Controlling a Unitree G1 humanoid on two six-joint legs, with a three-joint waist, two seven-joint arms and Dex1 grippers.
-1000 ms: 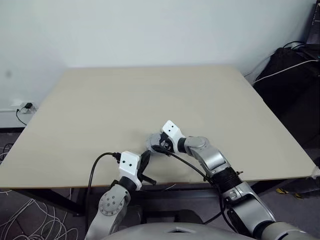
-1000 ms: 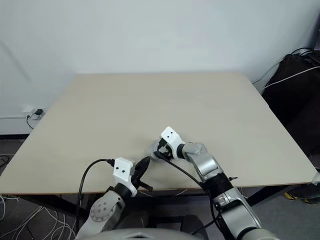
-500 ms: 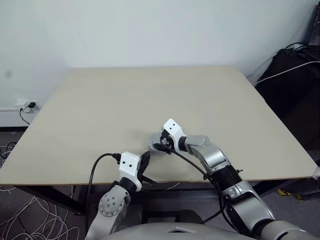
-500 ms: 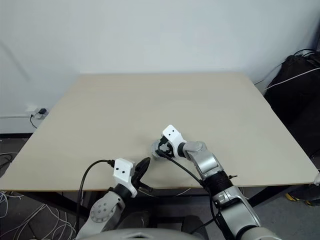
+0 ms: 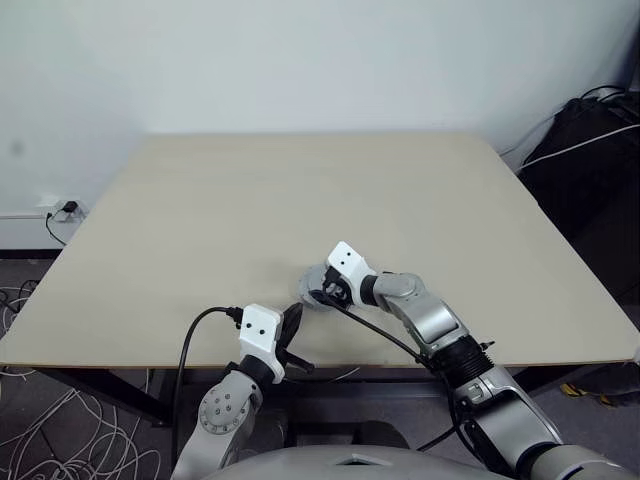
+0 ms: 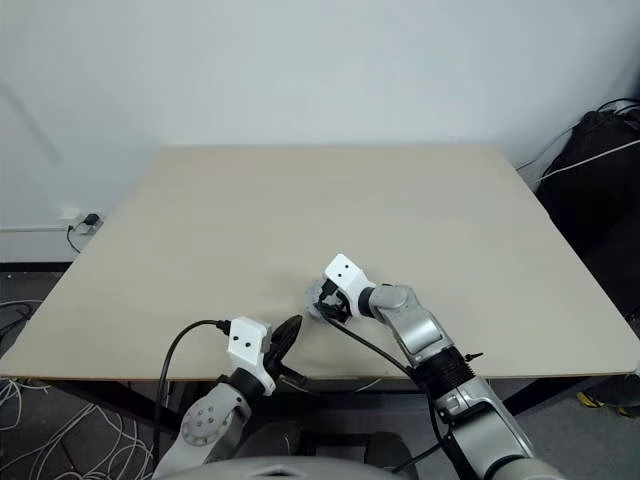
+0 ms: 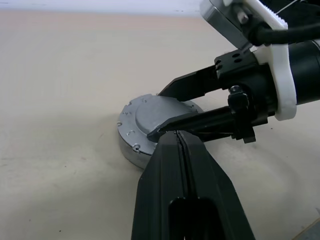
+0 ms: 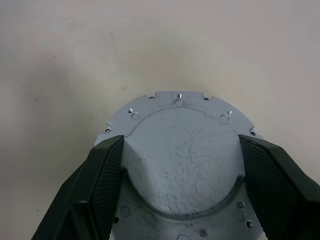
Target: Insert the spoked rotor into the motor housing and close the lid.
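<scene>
Lid [image 8: 182, 150] sits flat on top of a round grey body near the front edge of your table [image 5: 300, 200], a little right of the middle. In the left wrist view you see this body as a short silver cylinder with the grey disc closing its top, so the motor housing [image 7: 131, 150] appears already covered; its windings and the spoked rotor cannot be seen. Your right gripper [image 8: 181, 172] is over the lid with its two black fingers [image 8: 102, 175] spread wide, one at each side of the raised central part of the disc. The fingertips are on or just above the lid surface; you cannot tell for sure if they press on the raised part, so a real hold is not confirmed. Your left gripper [image 7: 181, 145] is clenched, its fingers pressed together with nothing between them. It stays near the table's front edge, pointing toward the housing, just beside the right gripper's fingers.
</scene>
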